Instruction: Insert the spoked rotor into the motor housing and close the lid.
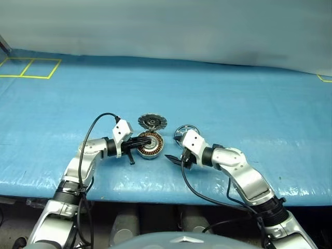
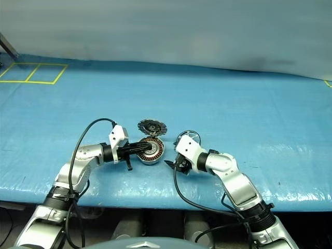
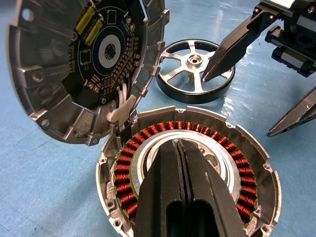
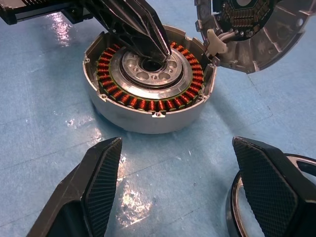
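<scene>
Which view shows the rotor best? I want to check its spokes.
The left wrist view: the whole rotor, spokes and hub, lies flat in it. The right wrist view catches just its rim at the corner; the eye views show it small, behind the right gripper.

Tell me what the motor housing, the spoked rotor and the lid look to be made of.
Motor housing: silvery matte metal shell, likely cast aluminium; copper-coloured wire windings inside.
Spoked rotor: dark glossy ring, bright machined-looking spokes and hub; probably metal.
Lid: grey, dull cast-looking metal, with a black circuit board mounted on its inner face.
</scene>
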Robot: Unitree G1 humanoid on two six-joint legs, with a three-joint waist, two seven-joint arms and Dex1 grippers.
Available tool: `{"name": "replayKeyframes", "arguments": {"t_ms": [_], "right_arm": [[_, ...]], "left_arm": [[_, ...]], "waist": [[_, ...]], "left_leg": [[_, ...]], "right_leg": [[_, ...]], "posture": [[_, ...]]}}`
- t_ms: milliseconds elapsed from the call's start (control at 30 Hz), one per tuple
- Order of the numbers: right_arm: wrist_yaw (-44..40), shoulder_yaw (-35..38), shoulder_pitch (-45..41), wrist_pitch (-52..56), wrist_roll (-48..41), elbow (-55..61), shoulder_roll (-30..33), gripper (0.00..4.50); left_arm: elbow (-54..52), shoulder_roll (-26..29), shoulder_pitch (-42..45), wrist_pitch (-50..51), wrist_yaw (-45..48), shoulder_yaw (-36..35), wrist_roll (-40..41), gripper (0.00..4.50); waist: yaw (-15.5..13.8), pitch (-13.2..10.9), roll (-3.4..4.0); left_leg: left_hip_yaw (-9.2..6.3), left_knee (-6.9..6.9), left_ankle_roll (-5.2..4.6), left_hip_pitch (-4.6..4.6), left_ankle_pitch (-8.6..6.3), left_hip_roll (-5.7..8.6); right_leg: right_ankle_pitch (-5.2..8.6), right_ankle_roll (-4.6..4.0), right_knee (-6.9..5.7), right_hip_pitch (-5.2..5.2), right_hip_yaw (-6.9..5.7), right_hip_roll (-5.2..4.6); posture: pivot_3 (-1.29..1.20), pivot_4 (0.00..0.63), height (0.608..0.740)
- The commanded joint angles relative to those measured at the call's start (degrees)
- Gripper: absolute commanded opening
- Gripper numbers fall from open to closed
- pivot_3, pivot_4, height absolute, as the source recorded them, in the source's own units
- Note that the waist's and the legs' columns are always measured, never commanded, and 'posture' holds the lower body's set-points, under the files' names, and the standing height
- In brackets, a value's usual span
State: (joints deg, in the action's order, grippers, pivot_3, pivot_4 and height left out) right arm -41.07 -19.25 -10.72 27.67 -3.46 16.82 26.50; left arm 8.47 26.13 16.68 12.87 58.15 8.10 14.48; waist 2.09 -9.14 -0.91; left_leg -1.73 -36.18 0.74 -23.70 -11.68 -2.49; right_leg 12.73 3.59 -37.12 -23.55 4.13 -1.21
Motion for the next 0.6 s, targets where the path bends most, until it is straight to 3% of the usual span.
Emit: {"name": "replayKeyframes", "arguments": {"t_ms": [33,600], "right_arm": [[0.3,0.6,-0.6,-1.3,-0.2,1.2,-0.3,3.80],[1.0,0.8,-0.6,-1.5,0.0,1.1,-0.7,3.80]], "left_arm": [[-2.5,1.4,0.1,2.5,1.5,0.8,0.3,0.02],[-3.1,3.4,1.9,7.3,-0.4,3.6,-4.2,0.02]], "waist": [[0.0,0.0,0.00],[0.0,0.0,0.00]], "left_leg": [[0.00,0.00,0.00,0.00,0.00,0.00],[0.00,-0.04,0.00,0.03,0.00,0.00]], "right_leg": [[0.00,0.00,0.00,0.00,0.00,0.00],[-0.01,0.01,-0.01,0.04,0.01,0.00]], "posture": [[0.00,0.150,0.740],[0.00,0.150,0.740]]}}
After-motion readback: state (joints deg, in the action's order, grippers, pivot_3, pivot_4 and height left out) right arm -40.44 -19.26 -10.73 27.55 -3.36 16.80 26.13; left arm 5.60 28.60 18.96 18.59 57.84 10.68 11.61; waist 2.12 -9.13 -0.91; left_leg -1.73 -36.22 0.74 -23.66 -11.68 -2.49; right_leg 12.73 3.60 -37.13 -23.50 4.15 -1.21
